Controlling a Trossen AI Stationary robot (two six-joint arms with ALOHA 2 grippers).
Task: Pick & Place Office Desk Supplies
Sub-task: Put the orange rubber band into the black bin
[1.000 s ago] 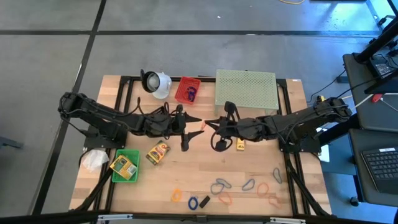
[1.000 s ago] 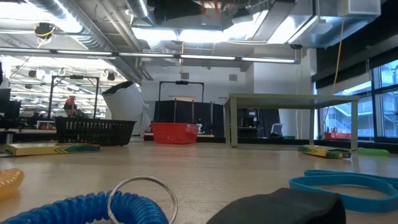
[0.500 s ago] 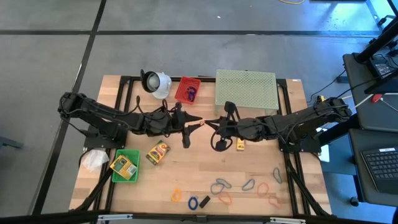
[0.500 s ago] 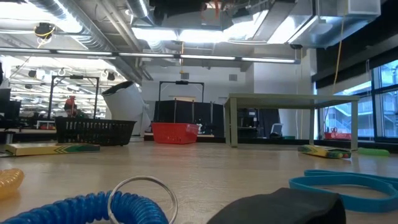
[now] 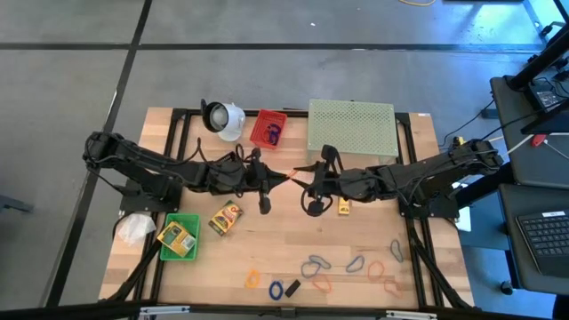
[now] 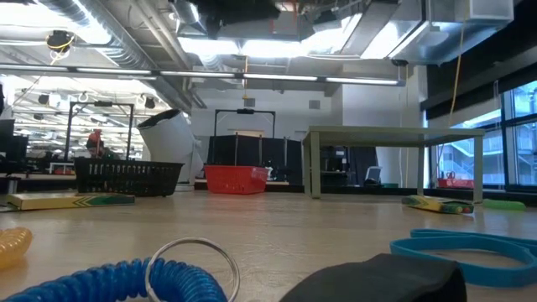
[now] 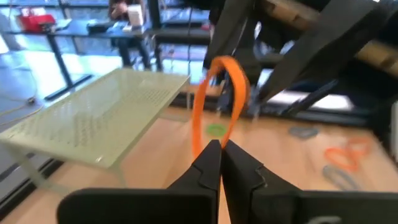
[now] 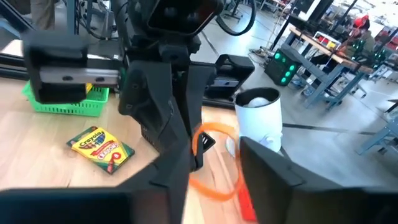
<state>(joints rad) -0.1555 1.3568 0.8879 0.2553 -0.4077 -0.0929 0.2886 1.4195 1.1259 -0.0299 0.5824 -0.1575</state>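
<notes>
Orange rubber band point(image 7: 219, 99) is seen pinched at its lower end between the tightly closed fingertips of the left pincer point(image 7: 220, 149); the loop stands up and away from the tips, long axis roughly in line with the fingers, toward the right arm. In the high view the same band point(image 5: 291, 172) is noted as a short orange streak in the gap between the two pincers, above mid-desk point(image 5: 267, 249). Left pincer point(image 5: 277, 177) is therefore the nearer one and holds it.

Right pincer point(image 8: 214, 158) is recorded with fingers parted, the band point(image 8: 214, 163) lying in the gap between them; contact with either finger cannot be confirmed. Right pincer point(image 5: 305, 175) faces the left across the band, tips near each other. Judged as a hand-over nearly done: the band lies straight ahead of the right pincer, so a straight pull-back along its own axis is likely what the next move calls for.

Farther off on the desk: crayon box point(image 5: 226, 218) lying flat beside the green basket point(image 5: 179, 249), also seen from the right wrist point(image 8: 102, 148). Red basket point(image 5: 268, 130) and white cup-shaped object point(image 5: 222, 118) noted at the far edge, mesh stand point(image 5: 351, 129) beside them. Loose loops and clips point(image 5: 316, 265) are scattered along the near edge.
</notes>
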